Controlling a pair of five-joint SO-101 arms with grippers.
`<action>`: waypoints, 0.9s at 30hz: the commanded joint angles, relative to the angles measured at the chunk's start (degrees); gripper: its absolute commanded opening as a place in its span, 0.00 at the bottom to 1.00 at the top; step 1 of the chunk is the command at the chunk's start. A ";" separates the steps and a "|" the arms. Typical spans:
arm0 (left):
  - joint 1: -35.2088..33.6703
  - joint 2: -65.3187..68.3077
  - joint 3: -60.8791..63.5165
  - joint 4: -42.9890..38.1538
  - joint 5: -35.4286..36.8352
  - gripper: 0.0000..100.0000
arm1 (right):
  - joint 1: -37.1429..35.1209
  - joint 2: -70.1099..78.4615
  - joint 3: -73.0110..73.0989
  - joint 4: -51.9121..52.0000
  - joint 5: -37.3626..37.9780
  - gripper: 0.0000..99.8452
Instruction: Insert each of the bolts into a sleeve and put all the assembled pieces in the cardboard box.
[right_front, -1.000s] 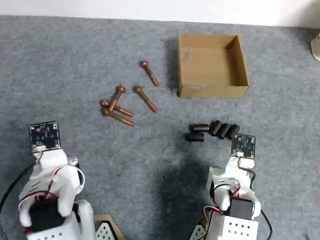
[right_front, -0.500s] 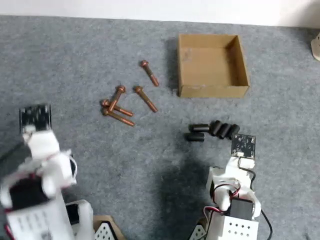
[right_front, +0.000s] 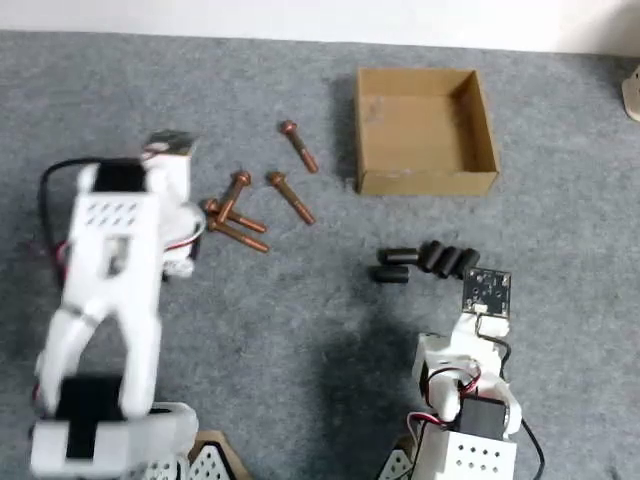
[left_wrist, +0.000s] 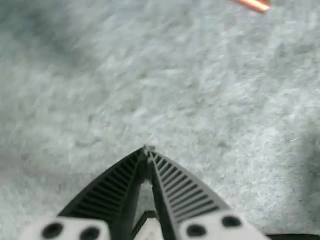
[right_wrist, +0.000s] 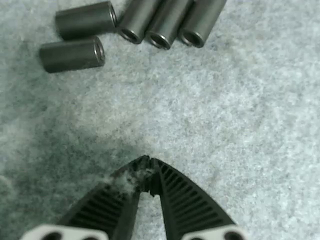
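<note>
The left fingers (left_wrist: 148, 155) are pressed together and hold nothing, above the grey carpeted desk (right_front: 300, 310). Five copper-coloured metal bolts (right_front: 291, 199) lie scattered near them, beyond their tips. The right fingers (right_wrist: 149, 167) are also closed and empty, with five dark cylindrical metal sleeves (right_wrist: 170, 22) clustered ahead of their tips. The open brown cardboard box (right_front: 425, 182) sits farther out beyond the sleeves, well apart from both pairs of fingers.

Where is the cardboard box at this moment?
In the high view, the cardboard box sits on the far part of the table, right of centre, beyond the five black sleeves and just right of the scattered bolts.
</note>
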 joint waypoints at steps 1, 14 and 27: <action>3.74 8.04 -10.42 -0.18 -0.35 0.01 | -0.13 -0.48 9.01 0.04 0.09 0.00; 4.00 36.70 -41.71 0.26 -9.14 0.01 | 0.13 -0.48 9.01 0.04 0.09 0.00; 5.76 49.54 -63.60 3.52 -8.53 0.14 | 0.13 -0.48 9.01 0.04 0.09 0.00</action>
